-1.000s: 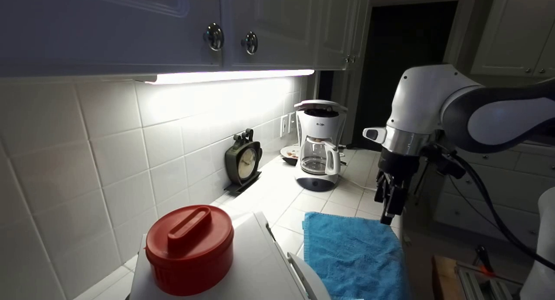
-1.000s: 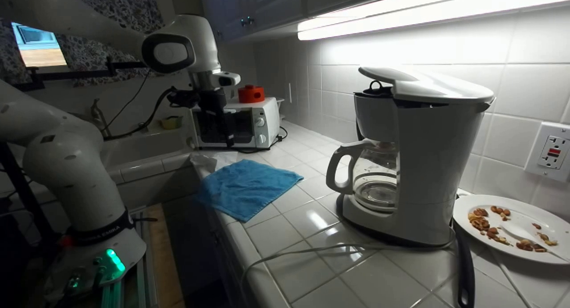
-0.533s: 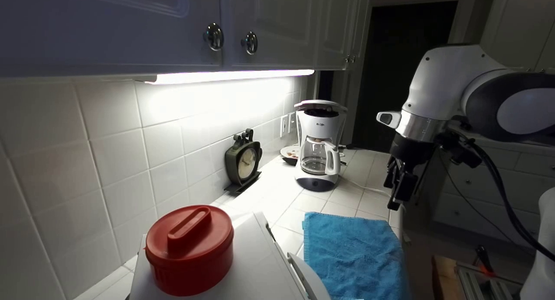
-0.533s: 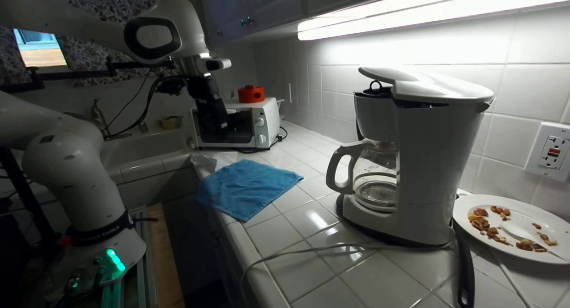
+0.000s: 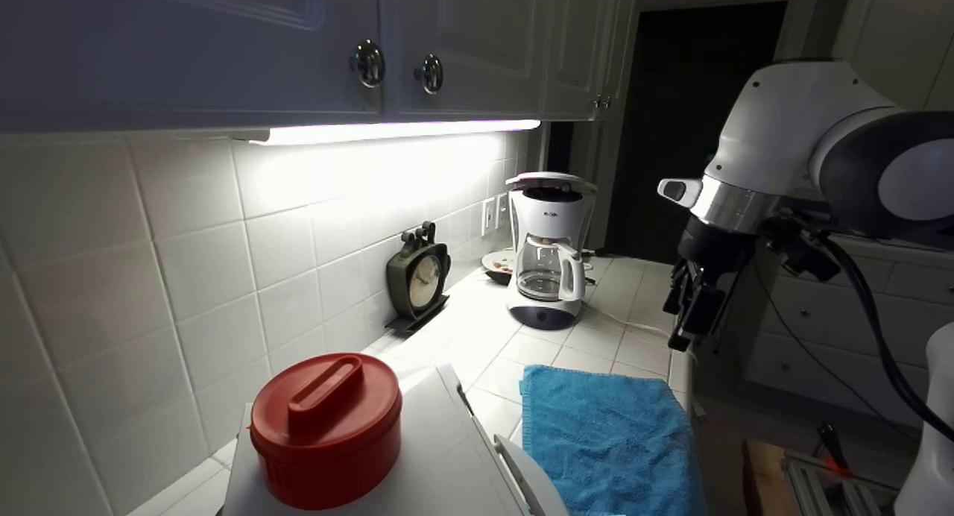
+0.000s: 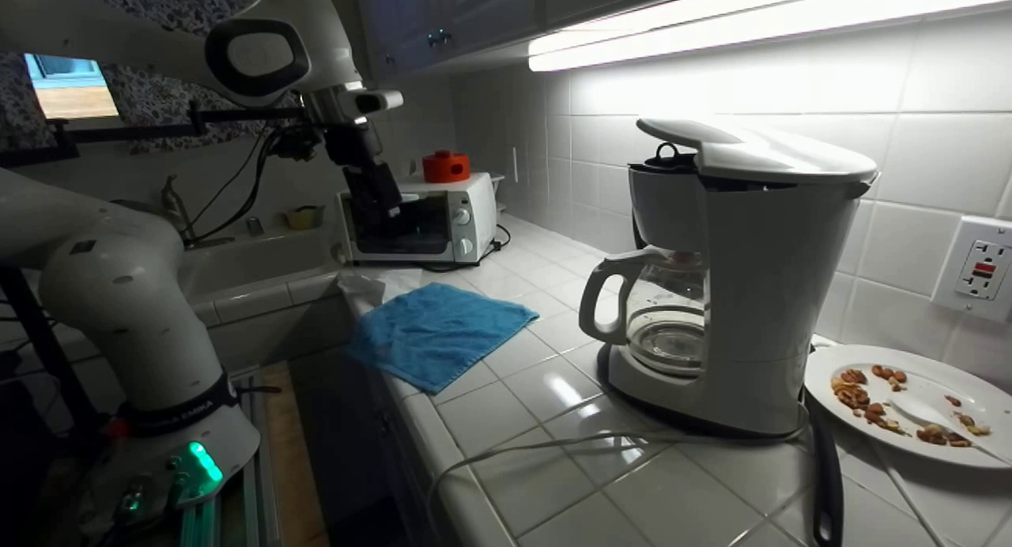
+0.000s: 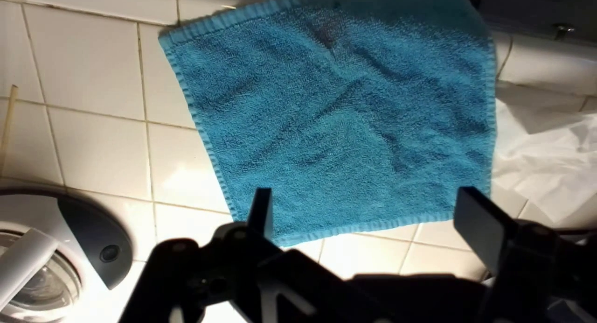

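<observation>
My gripper [image 7: 365,189] stands open, with nothing between its fingers. In the wrist view its two black fingers [image 7: 480,222] are wide apart over the near border of a blue towel [image 7: 336,122]. The towel lies spread and slightly wrinkled on white counter tiles and hangs over the counter's edge. Both exterior views show the gripper [image 5: 677,326] well above the counter, tilted and touching nothing. From an exterior view, the gripper [image 6: 393,207] appears in front of the toaster oven's dark door. A crumpled white sheet [image 7: 550,159] lies beside the towel.
A white coffee maker [image 6: 759,294] with a glass carafe stands on the counter, its cord [image 6: 569,443] trailing over the edge. Beyond are a plate [image 6: 988,381] of nuts, a toaster oven [image 6: 477,223] bearing a red lidded container [image 5: 328,434], and a dark-framed dial [image 5: 419,277] against the wall.
The arm has risen almost straight up, and the gripper has tilted more. It has stayed open. The towel and other things have not moved.
</observation>
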Robot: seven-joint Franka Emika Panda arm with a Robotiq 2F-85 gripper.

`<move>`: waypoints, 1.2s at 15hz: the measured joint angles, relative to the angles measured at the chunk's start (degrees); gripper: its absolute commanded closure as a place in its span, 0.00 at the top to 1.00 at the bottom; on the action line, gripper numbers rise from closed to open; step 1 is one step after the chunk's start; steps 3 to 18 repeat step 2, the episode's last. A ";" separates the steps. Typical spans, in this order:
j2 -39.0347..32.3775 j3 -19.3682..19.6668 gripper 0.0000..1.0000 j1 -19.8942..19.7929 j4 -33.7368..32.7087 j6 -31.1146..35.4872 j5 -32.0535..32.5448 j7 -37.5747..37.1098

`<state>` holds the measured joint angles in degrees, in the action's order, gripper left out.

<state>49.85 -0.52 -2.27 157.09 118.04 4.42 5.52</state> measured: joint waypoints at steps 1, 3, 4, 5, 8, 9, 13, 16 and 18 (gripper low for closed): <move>0.11 0.00 1.00 0.00 0.00 0.00 0.00 -0.13; 0.20 0.00 1.00 0.00 0.00 -0.03 0.00 -0.26; 0.20 0.00 1.00 0.00 0.00 -0.03 0.00 -0.26; 0.20 0.00 1.00 0.00 0.00 -0.03 0.00 -0.26; 0.20 0.00 1.00 0.00 0.00 -0.03 0.00 -0.26; 0.20 0.00 1.00 0.00 0.00 -0.03 0.00 -0.26; 0.20 0.00 1.00 0.00 0.00 -0.03 0.00 -0.26; 0.20 0.00 1.00 0.00 0.00 -0.03 0.00 -0.26; 0.20 0.00 1.00 0.00 0.00 -0.03 0.00 -0.26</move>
